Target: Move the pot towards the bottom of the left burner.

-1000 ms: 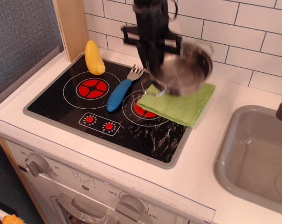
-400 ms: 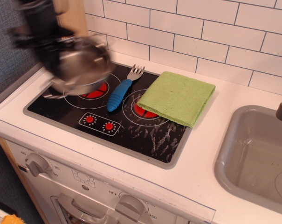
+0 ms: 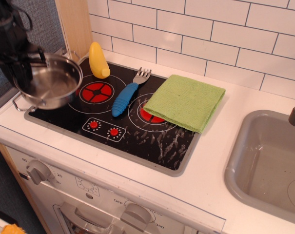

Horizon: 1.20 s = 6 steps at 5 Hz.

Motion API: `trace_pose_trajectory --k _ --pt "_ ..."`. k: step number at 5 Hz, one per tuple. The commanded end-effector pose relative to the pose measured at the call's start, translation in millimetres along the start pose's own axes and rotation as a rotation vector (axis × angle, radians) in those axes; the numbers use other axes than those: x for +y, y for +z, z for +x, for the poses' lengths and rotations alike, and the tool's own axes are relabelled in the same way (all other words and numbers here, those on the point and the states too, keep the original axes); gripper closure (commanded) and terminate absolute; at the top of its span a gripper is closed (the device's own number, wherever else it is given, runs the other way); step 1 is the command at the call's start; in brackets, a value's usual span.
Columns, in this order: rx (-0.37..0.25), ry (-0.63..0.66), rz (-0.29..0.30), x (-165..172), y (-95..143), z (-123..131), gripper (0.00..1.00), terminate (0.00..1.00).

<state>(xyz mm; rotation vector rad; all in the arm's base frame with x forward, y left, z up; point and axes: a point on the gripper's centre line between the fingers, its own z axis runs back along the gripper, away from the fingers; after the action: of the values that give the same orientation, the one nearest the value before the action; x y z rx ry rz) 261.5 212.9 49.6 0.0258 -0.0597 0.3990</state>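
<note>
Pot [image 3: 52, 82] rim in jaws, beside left burner [image 3: 96, 91].

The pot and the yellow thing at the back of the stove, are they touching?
Apart. The only view shows a strip of black cooktop between the pot rim and the yellow piece; the pot sits at the cooktop's left edge.

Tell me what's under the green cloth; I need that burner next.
The green cloth covers most of the right burner; only its red left edge and white rings show. Anything else beneath is hidden.
</note>
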Motion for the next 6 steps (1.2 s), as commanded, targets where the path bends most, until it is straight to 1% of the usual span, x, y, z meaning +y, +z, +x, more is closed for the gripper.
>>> trace_pose_trajectory --k 1,2,3,4,5,6 --pt "0.035 -0.005 0.02 -14.3 -21.1 3.7 1.0 0.0" --pt "0.024 -0.008 0.003 -20.7 -15.5 3.4 0.0 0.0" --pt "-0.101 -0.054 0.016 -23.8 24.5 8.1 0.0 0.0" --pt "-0.224 -0.159 0.057 -30.8 71.9 7.1 0.0 0.0" --pt "-0.224 -0.231 0.007 -39.3 78.0 8.1 0.0 0.0" --pt "-0.17 -0.29 -0.019 -43.7 65.8 8.8 0.0 0.0"
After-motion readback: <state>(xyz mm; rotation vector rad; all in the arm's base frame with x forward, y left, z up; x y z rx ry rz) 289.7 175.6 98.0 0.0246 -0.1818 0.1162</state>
